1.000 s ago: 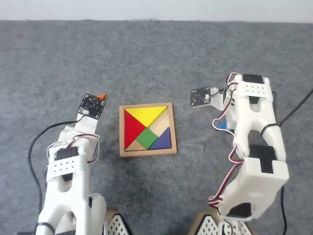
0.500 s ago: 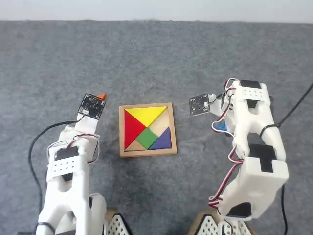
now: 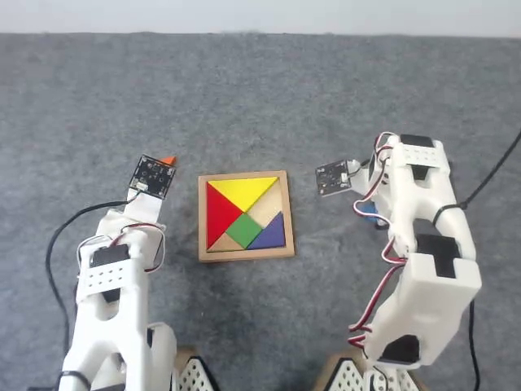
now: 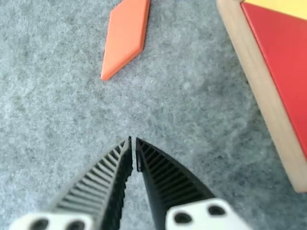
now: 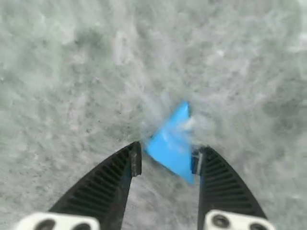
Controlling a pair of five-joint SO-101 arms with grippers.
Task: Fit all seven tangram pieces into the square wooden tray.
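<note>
Found the wooden tray [image 3: 202,220] at mid-table on the grey mat [image 3: 269,98], with a red piece [image 3: 221,213], yellow piece [image 3: 242,191], green piece [image 3: 244,230] and purple piece [image 3: 270,232] inside. Spotted the left claw [image 4: 133,140] clenched nearly tip to tip over bare mat beside the tray's rim, near an orange piece [image 4: 125,36] (slanted, four-sided). Caught the right claw [image 5: 166,160] spread apart, straddling a blue triangle [image 5: 170,141] right of the tray.

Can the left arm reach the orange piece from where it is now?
Probably yes. The orange piece lies flat on the grey carpet just ahead of the left gripper, with nothing between them. The gripper is shut, so it would have to open first.
</note>
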